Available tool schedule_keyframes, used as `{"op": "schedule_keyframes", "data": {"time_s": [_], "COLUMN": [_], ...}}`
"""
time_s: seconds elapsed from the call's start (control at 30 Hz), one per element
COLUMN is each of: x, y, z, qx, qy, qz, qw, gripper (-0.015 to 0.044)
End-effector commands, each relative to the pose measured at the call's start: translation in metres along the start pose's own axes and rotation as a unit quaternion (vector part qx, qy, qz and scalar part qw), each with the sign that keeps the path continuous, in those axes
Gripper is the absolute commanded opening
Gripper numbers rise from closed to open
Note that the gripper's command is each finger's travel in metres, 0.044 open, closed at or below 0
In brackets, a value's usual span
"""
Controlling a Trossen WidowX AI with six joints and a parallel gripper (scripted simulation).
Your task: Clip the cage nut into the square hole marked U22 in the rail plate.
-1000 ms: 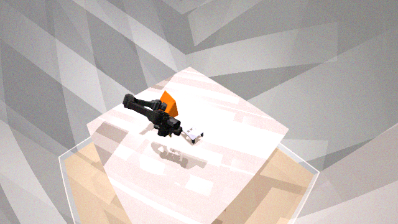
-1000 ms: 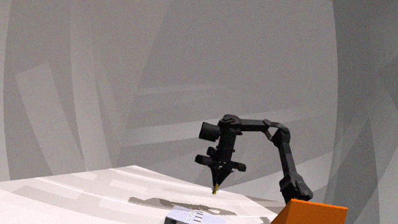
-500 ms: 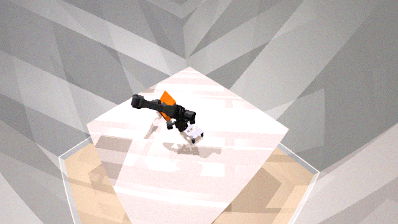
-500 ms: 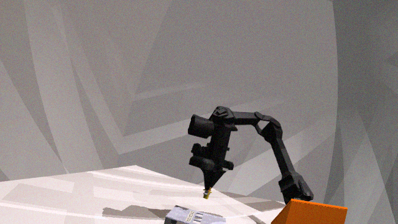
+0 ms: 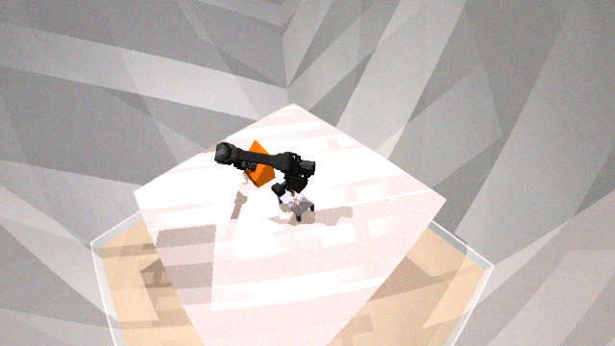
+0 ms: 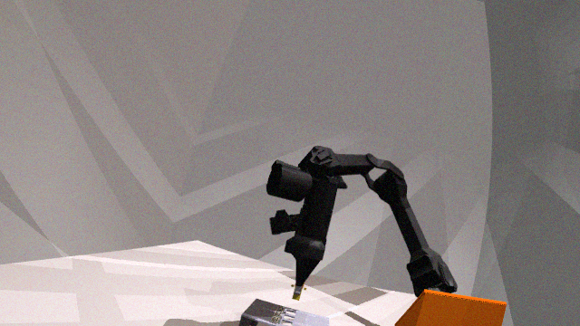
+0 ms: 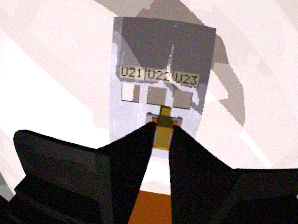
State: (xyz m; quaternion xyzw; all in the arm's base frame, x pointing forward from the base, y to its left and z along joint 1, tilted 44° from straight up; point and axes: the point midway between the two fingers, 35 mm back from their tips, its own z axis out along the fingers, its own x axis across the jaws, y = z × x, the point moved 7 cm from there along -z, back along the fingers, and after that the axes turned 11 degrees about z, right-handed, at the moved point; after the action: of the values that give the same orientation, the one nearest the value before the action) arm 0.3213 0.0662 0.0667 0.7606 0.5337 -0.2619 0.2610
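Observation:
The cage nut (image 6: 296,296) (image 7: 161,142) is yellow-brown, with small grey and orange parts at its sides in the wrist view. My gripper (image 6: 299,284) (image 7: 162,129) is shut on it and points down, holding it in the air above the rail plate. The rail plate (image 5: 300,209) (image 6: 262,310) (image 7: 125,117) is a pale grey raised block with three square holes labelled U21, U22 and U23. In the wrist view the nut appears just below the U22 hole (image 7: 156,95), slightly to its right, and that hole looks empty. The fingertips are hidden in the top view.
An orange wedge-shaped block (image 5: 259,173) (image 6: 458,312) (image 7: 150,209) stands near the arm's base, on the base side of the plate. The pale table (image 5: 298,269) bears both, with hard shadows across it. Small dark feet show at the plate's edge in the top view.

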Motion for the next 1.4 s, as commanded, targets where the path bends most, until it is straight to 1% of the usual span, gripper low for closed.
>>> {"op": "schedule_keyframes", "data": {"time_s": [0.0,0.8,1.0,1.37], "x": [0.004,-0.003,-0.003,-0.003], "y": [0.001,0.003,0.004,0.004], "z": [-0.001,0.022,0.025,0.043], "qx": [-0.003,0.006,0.006,0.006], "qy": [0.005,0.036,0.037,0.037], "qz": [-0.009,-0.009,-0.009,-0.009], "qw": [1.0,0.999,0.999,0.999], "gripper": [0.0027,0.0027,0.0027,0.0027]}}
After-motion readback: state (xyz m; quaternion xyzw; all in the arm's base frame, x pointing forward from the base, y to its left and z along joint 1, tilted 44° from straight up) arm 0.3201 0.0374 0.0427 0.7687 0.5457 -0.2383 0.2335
